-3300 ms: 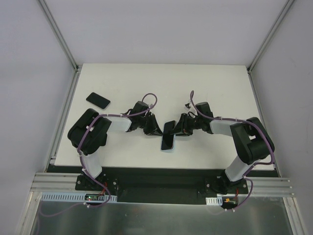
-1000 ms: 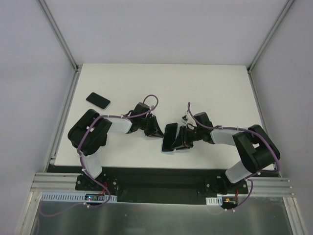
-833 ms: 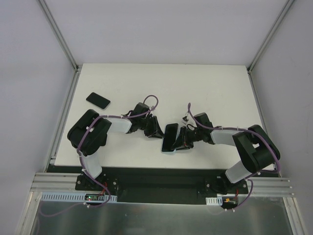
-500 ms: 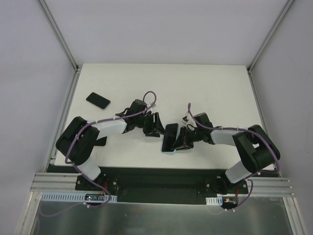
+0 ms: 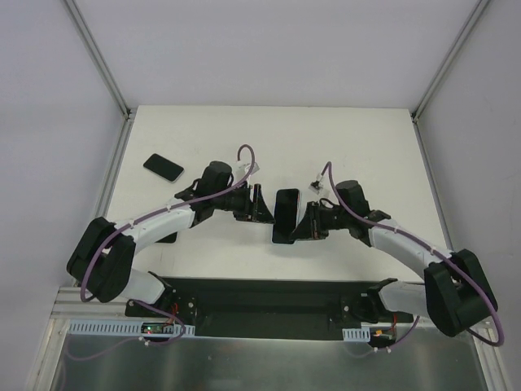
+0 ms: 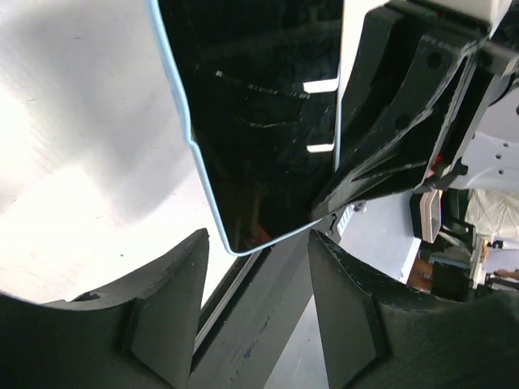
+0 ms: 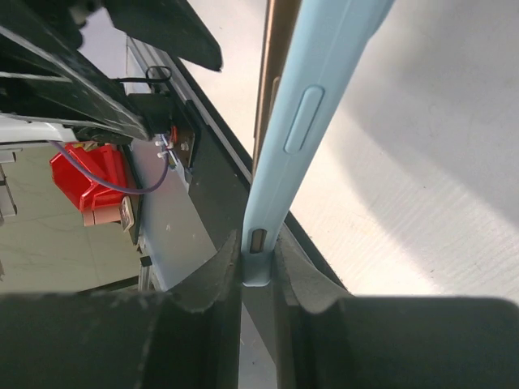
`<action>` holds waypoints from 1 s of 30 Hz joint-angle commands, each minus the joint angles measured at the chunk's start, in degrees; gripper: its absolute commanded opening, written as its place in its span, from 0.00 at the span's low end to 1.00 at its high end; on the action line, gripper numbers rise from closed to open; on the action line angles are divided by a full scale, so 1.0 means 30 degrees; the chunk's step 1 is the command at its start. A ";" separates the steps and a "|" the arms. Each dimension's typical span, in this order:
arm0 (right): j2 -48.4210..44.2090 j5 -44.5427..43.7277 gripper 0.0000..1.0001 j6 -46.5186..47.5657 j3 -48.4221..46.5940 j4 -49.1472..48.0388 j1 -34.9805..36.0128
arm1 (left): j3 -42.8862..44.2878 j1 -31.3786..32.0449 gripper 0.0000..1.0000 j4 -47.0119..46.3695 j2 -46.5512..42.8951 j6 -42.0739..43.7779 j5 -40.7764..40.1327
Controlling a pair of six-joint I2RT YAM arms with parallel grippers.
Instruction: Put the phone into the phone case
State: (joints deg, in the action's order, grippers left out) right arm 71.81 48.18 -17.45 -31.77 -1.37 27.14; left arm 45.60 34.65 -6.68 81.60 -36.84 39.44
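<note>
The light-blue phone case (image 5: pixel 285 217) is held above the table, with the black phone (image 6: pixel 259 113) lying in it, glass toward the left arm. My right gripper (image 5: pixel 304 225) is shut on the case's bottom end (image 7: pixel 258 259), a finger on each face. Along the far part of the case a thin bronze edge (image 7: pixel 274 49) of the phone shows. My left gripper (image 5: pixel 259 204) stands open just left of the phone. Its fingertips (image 6: pixel 182 267) flank empty air, and the case's lower corner (image 6: pixel 235 247) hangs just ahead of them.
A second dark phone-like slab (image 5: pixel 164 167) lies flat at the table's (image 5: pixel 358 147) far left. Both arms reach toward the middle, their cables looping above them. The black base rail (image 5: pixel 269 297) runs along the near edge.
The left gripper opened and its arm rose beside the phone. The right gripper tightened on the case and carried it slightly up.
</note>
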 commanded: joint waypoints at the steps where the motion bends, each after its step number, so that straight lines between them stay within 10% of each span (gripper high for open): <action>1: -0.2136 0.1018 0.06 0.0605 -0.1362 -0.0218 -0.0285 | -0.0698 -0.0155 0.52 -0.1722 -0.1330 0.0797 0.1647; 13: -0.4746 0.1926 0.06 -0.0274 -0.0603 -0.1503 0.0037 | -0.1402 -0.0184 0.56 -0.6354 -0.0806 -0.0374 0.4575; 20: -0.5714 0.2367 0.08 -0.1769 0.0160 -0.3616 0.0359 | -0.2836 -0.0184 0.54 -1.4055 0.0014 -0.5082 0.6539; 30: -0.5627 0.2221 0.16 -0.2063 0.0072 -0.3647 0.0447 | -0.3307 -0.0184 0.21 -2.1095 0.1568 -0.9576 0.7361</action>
State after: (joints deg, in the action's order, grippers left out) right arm 55.77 53.41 -23.00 -30.41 -6.96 28.08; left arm 35.40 34.00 -57.12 85.76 -60.23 57.67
